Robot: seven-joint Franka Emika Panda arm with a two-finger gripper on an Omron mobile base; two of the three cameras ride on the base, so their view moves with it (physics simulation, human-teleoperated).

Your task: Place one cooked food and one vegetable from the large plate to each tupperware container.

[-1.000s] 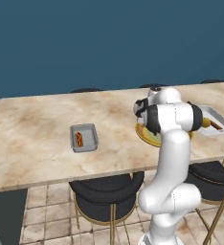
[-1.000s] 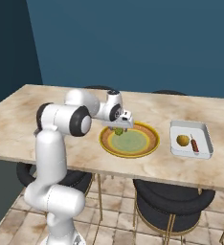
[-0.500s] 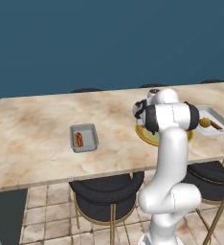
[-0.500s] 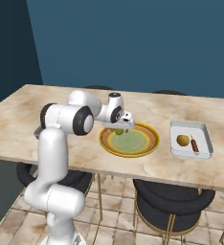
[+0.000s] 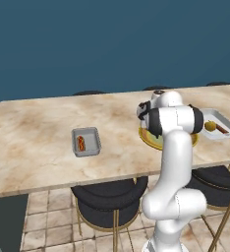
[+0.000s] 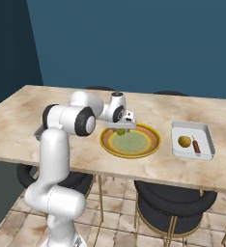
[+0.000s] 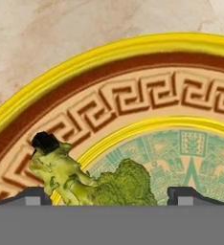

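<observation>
The large plate (image 6: pixel 151 144), yellow-rimmed with a pale green centre, lies on the marble counter. A green broccoli floret (image 7: pixel 99 182) rests on its inner left part. My gripper (image 6: pixel 120 127) hangs low right over the broccoli (image 6: pixel 120 131), open, with one fingertip (image 7: pixel 33 196) on each side of it. One tupperware container (image 6: pixel 192 140) sits right of the plate and holds a yellow round food (image 6: pixel 184 141) and a reddish-brown stick-shaped food (image 6: pixel 196 145). The other tupperware container (image 5: pixel 85 141) lies far to the left with a hot dog (image 5: pixel 80 142) in it. My arm hides most of the plate (image 5: pixel 147 138) in the left base view.
Dark round stools with gold legs (image 6: pixel 169 202) stand along the counter's near side. A dark blue wall runs behind the counter. Bare marble (image 5: pixel 33 133) stretches between the plate and the left container.
My hand has come down a little toward the plate and now sits just over the broccoli. The containers and their food have not moved.
</observation>
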